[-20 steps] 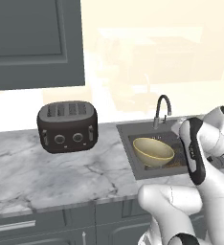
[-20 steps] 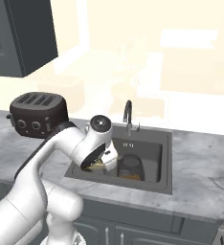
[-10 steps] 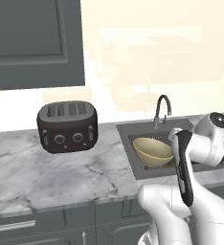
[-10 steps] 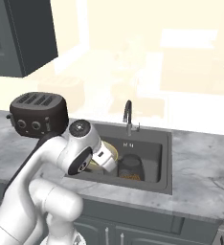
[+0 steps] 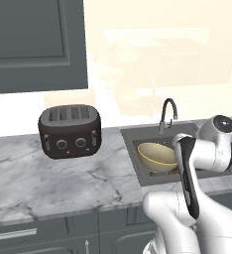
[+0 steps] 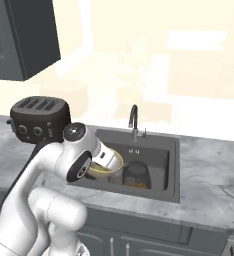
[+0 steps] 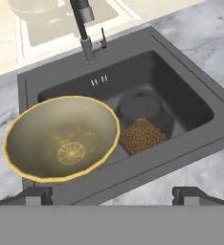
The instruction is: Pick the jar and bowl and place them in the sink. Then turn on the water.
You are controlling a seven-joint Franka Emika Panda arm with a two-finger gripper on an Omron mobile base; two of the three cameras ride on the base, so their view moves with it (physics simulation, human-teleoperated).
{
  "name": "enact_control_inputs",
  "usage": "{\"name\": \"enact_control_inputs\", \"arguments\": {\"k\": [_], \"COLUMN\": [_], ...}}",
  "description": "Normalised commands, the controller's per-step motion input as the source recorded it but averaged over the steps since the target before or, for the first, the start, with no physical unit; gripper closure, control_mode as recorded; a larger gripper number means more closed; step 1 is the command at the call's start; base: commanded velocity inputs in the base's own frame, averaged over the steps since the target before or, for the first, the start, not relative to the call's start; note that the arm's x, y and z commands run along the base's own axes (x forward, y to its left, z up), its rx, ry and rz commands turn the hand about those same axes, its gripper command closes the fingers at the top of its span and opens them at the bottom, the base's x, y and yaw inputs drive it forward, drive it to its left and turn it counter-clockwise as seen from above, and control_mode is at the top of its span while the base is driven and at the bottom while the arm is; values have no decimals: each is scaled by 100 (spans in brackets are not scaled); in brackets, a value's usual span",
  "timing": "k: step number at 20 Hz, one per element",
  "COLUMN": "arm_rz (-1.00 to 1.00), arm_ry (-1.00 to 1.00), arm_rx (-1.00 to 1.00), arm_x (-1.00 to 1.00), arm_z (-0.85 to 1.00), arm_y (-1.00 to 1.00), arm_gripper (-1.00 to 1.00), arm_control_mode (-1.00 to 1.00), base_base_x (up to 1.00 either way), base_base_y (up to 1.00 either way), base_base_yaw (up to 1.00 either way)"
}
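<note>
The yellowish-tan bowl (image 7: 61,139) with its speckled olive inside lies tilted in the left half of the dark sink (image 7: 185,103). Beside it on the right sits the glass jar (image 7: 141,122), grey lid up and brown granules showing through the glass. My gripper (image 7: 114,196) hovers open above the sink's front edge, its two tips wide apart with nothing between them. From the base views the bowl (image 5: 157,156) (image 6: 110,169) and the jar (image 6: 136,175) rest inside the basin (image 6: 159,155), partly behind my arm. No water is in view at the tap (image 7: 85,33).
A black toaster (image 5: 69,131) (image 6: 39,117) stands on the marble counter (image 5: 63,183) left of the sink. The gooseneck tap (image 5: 167,111) (image 6: 134,120) rises at the basin's back edge. Dark cabinets hang above on the left.
My arm has drawn back and up from the basin, its elbow swinging left in the right base view. The bowl and jar have stayed where they lie. The gripper stays open.
</note>
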Motion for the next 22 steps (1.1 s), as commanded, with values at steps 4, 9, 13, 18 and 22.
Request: {"name": "enact_control_inputs", "arguments": {"k": [4, 9, 13, 18, 22], "arm_rz": [11, 3, 1, 0, 0], "arm_ry": [0, 2, 6, 4, 0], "arm_rx": [-9, -2, 0, 0, 0], "arm_x": [0, 0, 0, -2, 0], "arm_z": [9, 6, 0, 0, 0], "arm_y": [0, -5, -4, -3, 0], "arm_gripper": [-100, -100, -100, -100, -100], "arm_control_mode": [-100, -100, -100, -100, 100], "base_base_x": [0, 0, 0, 0, -4], "base_base_y": [0, 0, 0, 0, -8], "base_base_yaw": [0, 0, 0, 0, 0]}}
